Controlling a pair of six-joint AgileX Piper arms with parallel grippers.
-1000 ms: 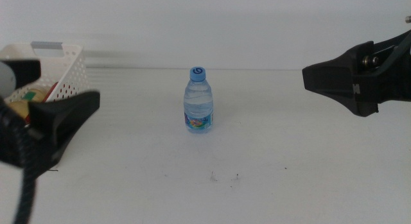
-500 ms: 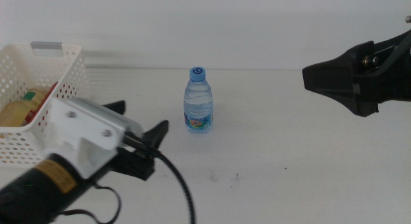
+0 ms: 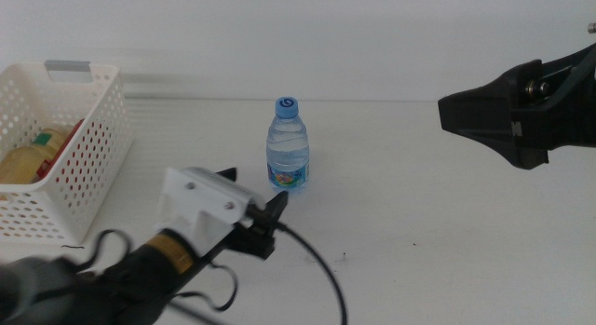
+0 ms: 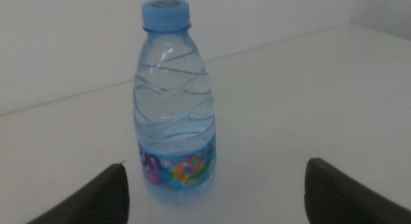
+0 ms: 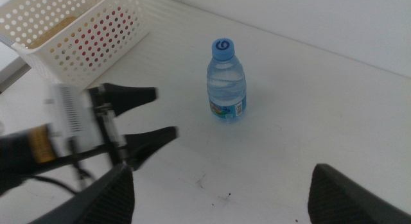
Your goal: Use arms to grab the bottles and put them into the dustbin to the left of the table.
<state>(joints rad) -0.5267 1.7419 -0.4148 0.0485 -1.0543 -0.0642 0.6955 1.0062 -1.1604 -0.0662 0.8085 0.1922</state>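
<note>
A small clear water bottle (image 3: 288, 145) with a blue cap and label stands upright at the middle of the white table (image 3: 419, 204). My left gripper (image 3: 252, 189) is open and low over the table, just front-left of the bottle and pointing at it. In the left wrist view the bottle (image 4: 173, 108) stands ahead of the open left gripper (image 4: 218, 180), untouched. My right gripper (image 3: 447, 115) is open and empty, hovering at the right. The white perforated dustbin (image 3: 88, 148) stands at the left and holds a yellow tea bottle (image 3: 28, 162). The red cola can is not clearly seen.
The right wrist view shows the bottle (image 5: 226, 83), the dustbin (image 5: 83, 31), the left gripper (image 5: 164, 113) and its own gripper (image 5: 221, 179) from above. A few dark specks (image 3: 324, 258) lie on the table in front of the bottle.
My left arm has swung right, away from the dustbin, and forward until its open jaws are close to the water bottle. The right arm and the bottle have not moved.
</note>
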